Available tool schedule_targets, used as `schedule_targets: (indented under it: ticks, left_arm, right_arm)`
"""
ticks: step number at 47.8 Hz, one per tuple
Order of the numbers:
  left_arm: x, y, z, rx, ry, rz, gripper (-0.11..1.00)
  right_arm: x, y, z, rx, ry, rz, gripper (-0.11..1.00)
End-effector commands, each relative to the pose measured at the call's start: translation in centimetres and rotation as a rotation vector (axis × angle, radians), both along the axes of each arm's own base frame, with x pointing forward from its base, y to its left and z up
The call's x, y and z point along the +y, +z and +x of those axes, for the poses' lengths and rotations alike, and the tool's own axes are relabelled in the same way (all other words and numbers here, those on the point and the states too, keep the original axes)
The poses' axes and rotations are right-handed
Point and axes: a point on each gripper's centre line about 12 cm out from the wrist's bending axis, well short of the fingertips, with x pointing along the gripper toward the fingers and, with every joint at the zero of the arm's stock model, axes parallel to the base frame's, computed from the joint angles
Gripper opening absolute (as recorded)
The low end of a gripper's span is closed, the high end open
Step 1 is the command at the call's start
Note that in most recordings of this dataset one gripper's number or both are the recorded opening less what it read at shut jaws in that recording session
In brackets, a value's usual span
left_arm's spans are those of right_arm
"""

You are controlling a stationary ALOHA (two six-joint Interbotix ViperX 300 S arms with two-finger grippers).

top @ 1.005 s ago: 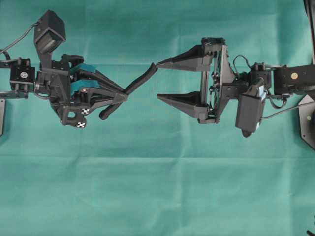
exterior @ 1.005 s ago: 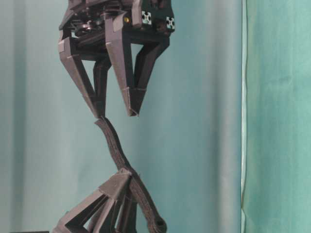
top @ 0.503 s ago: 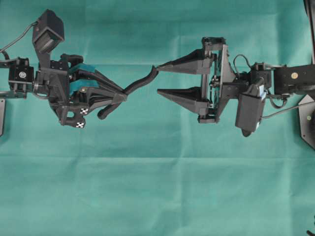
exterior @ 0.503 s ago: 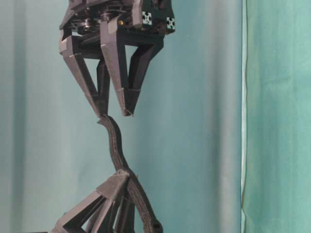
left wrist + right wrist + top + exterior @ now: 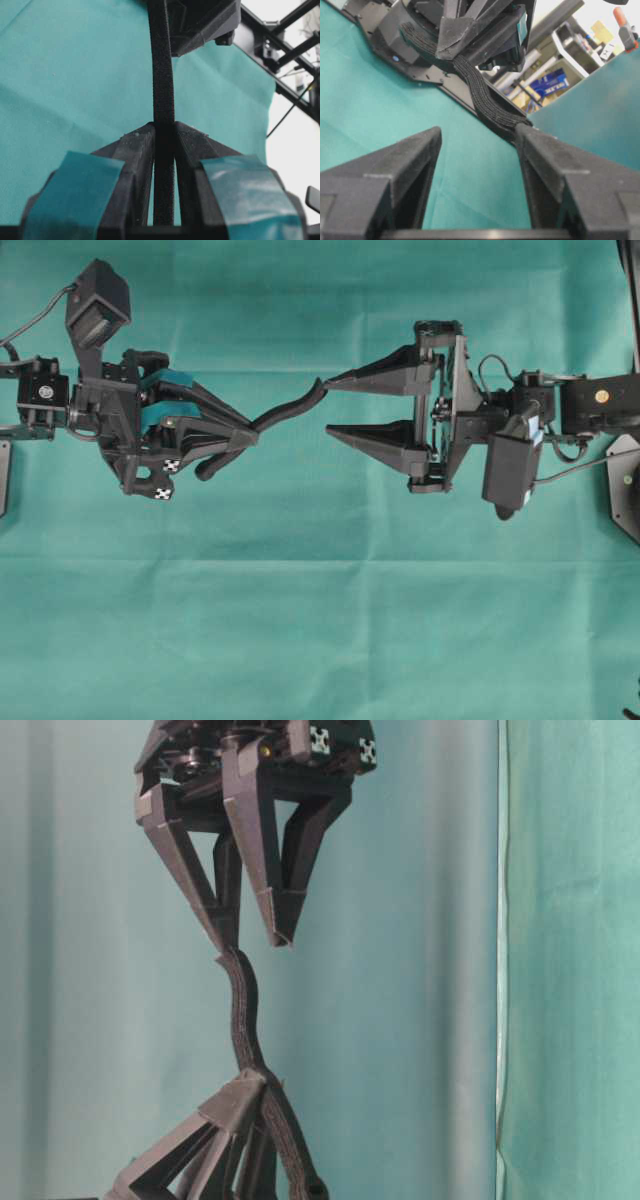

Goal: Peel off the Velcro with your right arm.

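With the left gripper clamping the Velcro mid-length, the right gripper is standing part-spread, the strip's free end touching one finger; the next move requires pinching that end.

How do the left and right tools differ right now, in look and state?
1. The left tool is shut on the Velcro; the right tool stands open, with only one fingertip at the strip's free end.
2. The left tool's fingers carry teal patches; the right tool's fingers are all black.
3. The left tool bears small checkered tags; the right one shows none in the overhead view.
Both are black and pointed, facing each other above the green cloth.
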Motion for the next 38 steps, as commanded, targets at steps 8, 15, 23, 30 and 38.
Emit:
schedule_targets:
  ticks: [8, 15, 23, 30, 38]
  left_arm:
    - [0.11, 1.19, 0.03, -0.041, 0.004, 0.000, 0.10]
    - [0.10, 1.13, 0.01, -0.040, 0.004, 0.000, 0.10]
    - [0.15, 1.13, 0.01, -0.040, 0.005, 0.001, 0.10]
    - [0.11, 1.02, 0.01, -0.037, 0.004, 0.001, 0.10]
    - [0.11, 1.05, 0.02, -0.040, 0.003, 0.003, 0.10]
  right_arm:
    - [0.19, 1.27, -0.13, -0.043, 0.006, 0.000, 0.13]
    - [0.20, 1.22, -0.11, -0.041, 0.007, -0.001, 0.13]
    - [0.18, 1.39, -0.04, -0.046, 0.006, 0.000, 0.13]
    - [0.18, 1.61, 0.06, -0.052, 0.007, -0.002, 0.13]
    - [0.16, 1.67, 0.23, -0.053, 0.006, -0.001, 0.14]
